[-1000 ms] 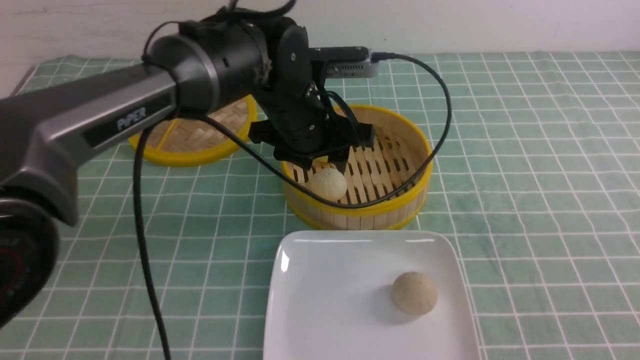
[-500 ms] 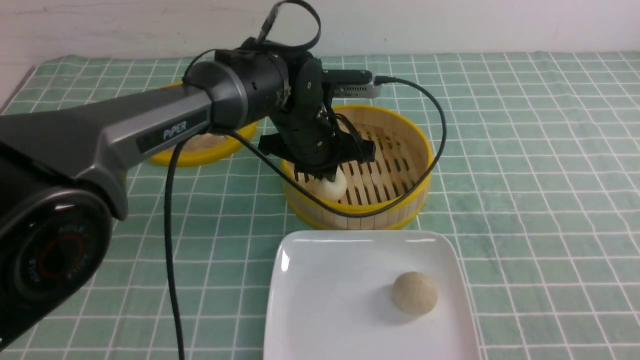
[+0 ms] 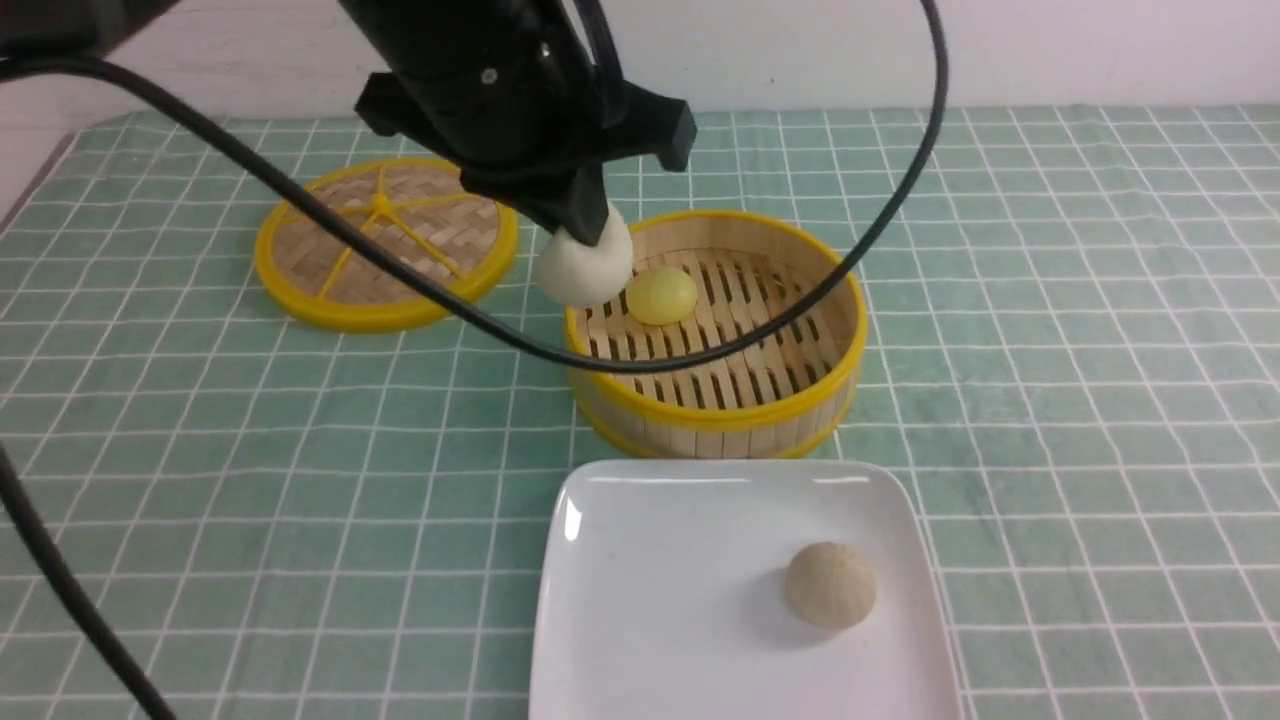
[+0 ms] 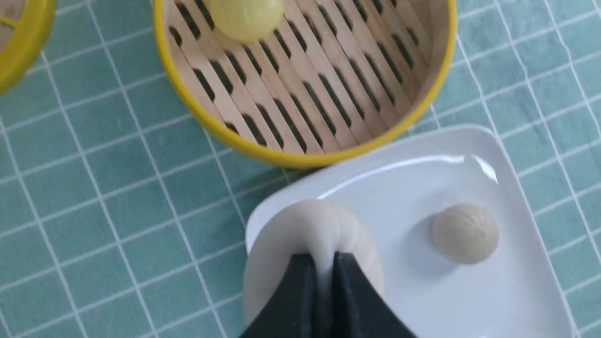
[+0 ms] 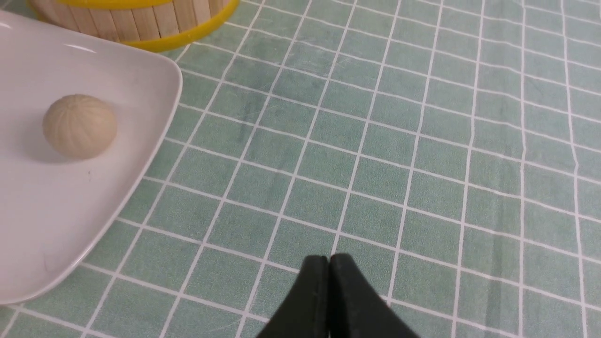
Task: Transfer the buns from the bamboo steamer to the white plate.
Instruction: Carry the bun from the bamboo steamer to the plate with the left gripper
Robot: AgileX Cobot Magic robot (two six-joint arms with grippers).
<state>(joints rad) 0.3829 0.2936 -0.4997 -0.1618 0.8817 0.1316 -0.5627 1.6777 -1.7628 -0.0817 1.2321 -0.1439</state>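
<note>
My left gripper (image 3: 588,228) is shut on a pale cream bun (image 3: 584,268), which hangs in the air above the left rim of the bamboo steamer (image 3: 720,418). In the left wrist view the bun (image 4: 310,230) bulges out, pinched between the gripper (image 4: 324,262) fingers. One pale yellow bun (image 3: 661,295) lies on the steamer's slats at the back left. A beige bun (image 3: 829,586) rests on the white plate (image 3: 650,610), right of its middle. My right gripper (image 5: 328,263) is shut and empty over the tablecloth, to the right of the plate (image 5: 70,211).
The steamer's flat woven lid (image 3: 385,240) with yellow rim lies at the back left. A black cable (image 3: 700,345) from the left arm sags across the steamer's opening. Green checked cloth covers the table.
The left gripper has shut on the cream bun inside the steamer and lifted it up and slightly left, out of the basket. The yellow bun behind it now shows.
</note>
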